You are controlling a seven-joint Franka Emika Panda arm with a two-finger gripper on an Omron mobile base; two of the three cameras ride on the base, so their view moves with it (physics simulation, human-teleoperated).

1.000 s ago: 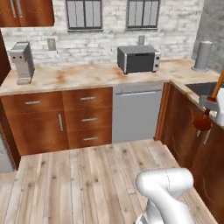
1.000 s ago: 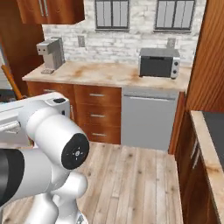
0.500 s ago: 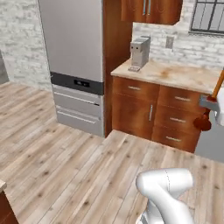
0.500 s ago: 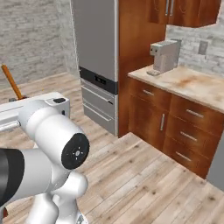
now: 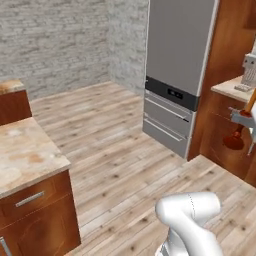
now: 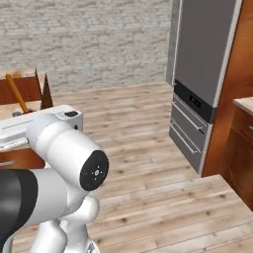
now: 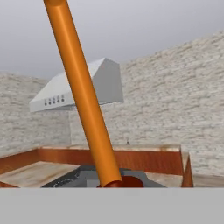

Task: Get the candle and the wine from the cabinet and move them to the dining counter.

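The claw (image 5: 243,119) is clamped on the candle (image 5: 239,130) at the right edge of the left base view, held in the air beside the grey fridge (image 5: 180,75), well apart from the dining bench (image 5: 25,150).

Base has swung left: microwave counter gone from view, fridge (image 5: 182,75) at 2 o'clock, dining counter (image 5: 22,155) at 9 o'clock.

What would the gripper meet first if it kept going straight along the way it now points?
Apart from the candle it holds, probably the low wooden ledge beyond the dark cooktop, with the range hood above that line. Depth is unclear, and the way before it looks free.
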